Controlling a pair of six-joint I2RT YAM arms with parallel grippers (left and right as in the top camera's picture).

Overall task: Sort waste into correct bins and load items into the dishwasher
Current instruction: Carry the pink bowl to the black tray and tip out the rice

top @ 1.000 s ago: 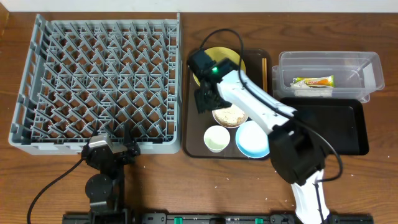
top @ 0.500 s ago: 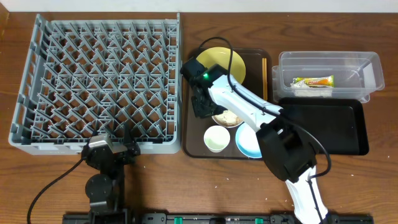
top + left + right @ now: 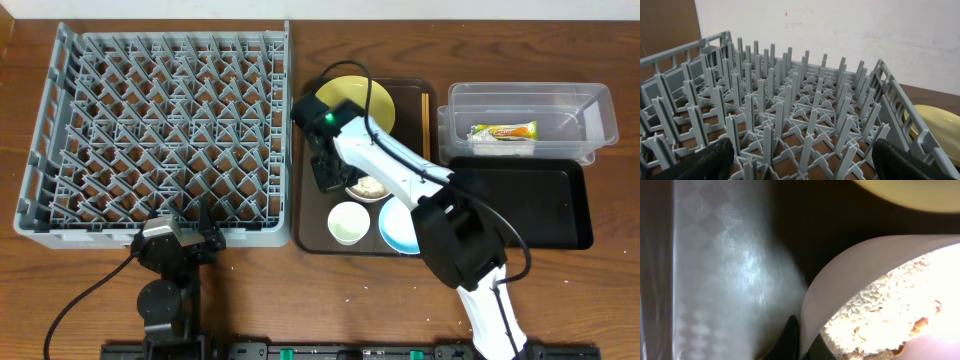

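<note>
My right gripper is shut on the left rim of the white bowl, which holds whitish rice crumbs. In the right wrist view the bowl's wall stands pinched between the dark fingers. The yellow plate, pale green cup, light blue bowl and chopsticks lie on the brown tray. The green-and-orange wrapper lies in the clear container. My left gripper stands open at the near edge of the grey dish rack, holding nothing.
The black tray sits in front of the clear container at the right. The dish rack's pegs fill the left wrist view, with the yellow plate beyond its right wall. The right arm's cable loops over the plate.
My right gripper has moved left and down to the white bowl's left rim and closed on it. The left arm has not moved.
</note>
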